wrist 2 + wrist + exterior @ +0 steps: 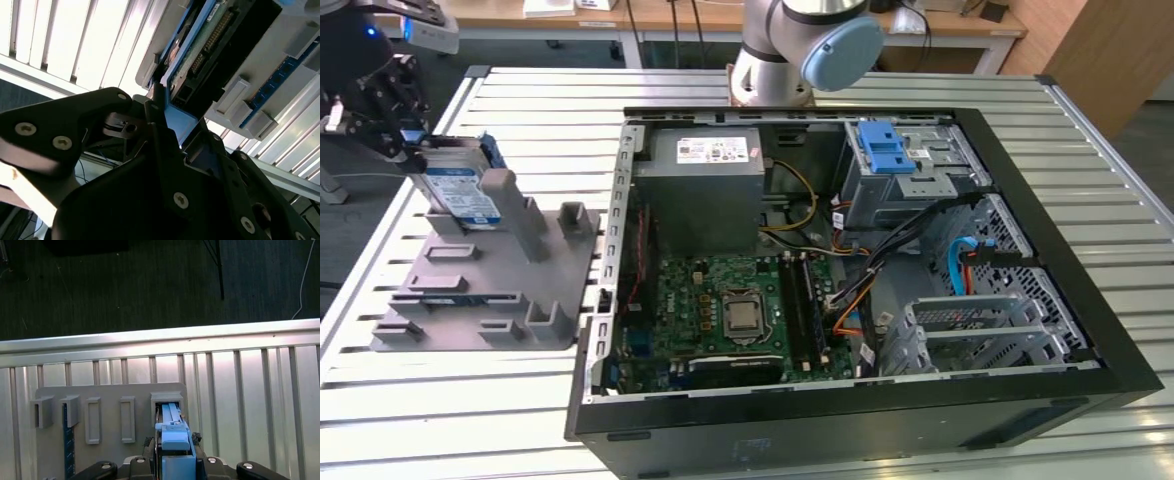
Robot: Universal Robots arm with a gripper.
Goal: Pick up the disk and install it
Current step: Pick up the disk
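Note:
The disk point(460, 190), silver with a white-and-blue label and a blue carrier, stands on edge in a slot of the grey holder point(480, 290) at the exterior view's left. My gripper point(411, 150) is at its upper end, shut on the carrier's edge. In the first wrist view the blue carrier point(172, 432) sits between the black fingers point(145, 462), with its far end inside the holder's slot point(167, 400). In the second wrist view the disk's underside point(210, 40) and the blue edge run into my gripper point(170, 130).
An open computer case point(1067, 300) lies at the exterior view's right, with a power supply point(707, 190), a motherboard point(734, 310) and a metal drive cage point(947, 170) topped by a blue latch point(887, 150). The arm's base point(794, 50) stands behind it on the slatted table point(454, 400).

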